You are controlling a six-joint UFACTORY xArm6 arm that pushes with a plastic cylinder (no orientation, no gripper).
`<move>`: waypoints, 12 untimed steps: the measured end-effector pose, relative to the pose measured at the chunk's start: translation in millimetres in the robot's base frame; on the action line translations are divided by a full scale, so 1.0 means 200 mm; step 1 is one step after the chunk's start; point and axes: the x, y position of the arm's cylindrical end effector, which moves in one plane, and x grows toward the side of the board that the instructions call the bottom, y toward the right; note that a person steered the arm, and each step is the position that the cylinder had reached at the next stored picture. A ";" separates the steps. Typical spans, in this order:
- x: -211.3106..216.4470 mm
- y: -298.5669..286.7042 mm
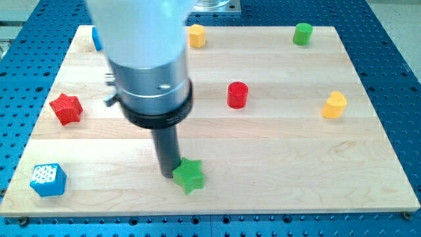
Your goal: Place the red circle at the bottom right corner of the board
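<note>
The red circle [237,95] is a short red cylinder standing near the middle of the wooden board [276,151], a little right of centre. My tip [168,174] is low on the board, left of centre, touching the left side of a green star [189,175]. The red circle lies up and to the right of my tip, well apart from it. The arm's wide grey and black body hides the board's upper left part.
A red star [66,108] sits at the left edge. A blue cube [48,180] sits at the bottom left corner. A yellow block [197,35] and a green cylinder [302,33] sit along the top. A yellow heart-like block [335,105] sits at the right. A blue block [97,39] shows behind the arm.
</note>
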 end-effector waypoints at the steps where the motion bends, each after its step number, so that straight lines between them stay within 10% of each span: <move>1: -0.31 0.11; 3: -0.92 0.43; 5: -0.41 0.91; 7: -1.00 0.80; 8: -0.66 0.70; 10: -0.94 0.58; 12: -0.39 0.78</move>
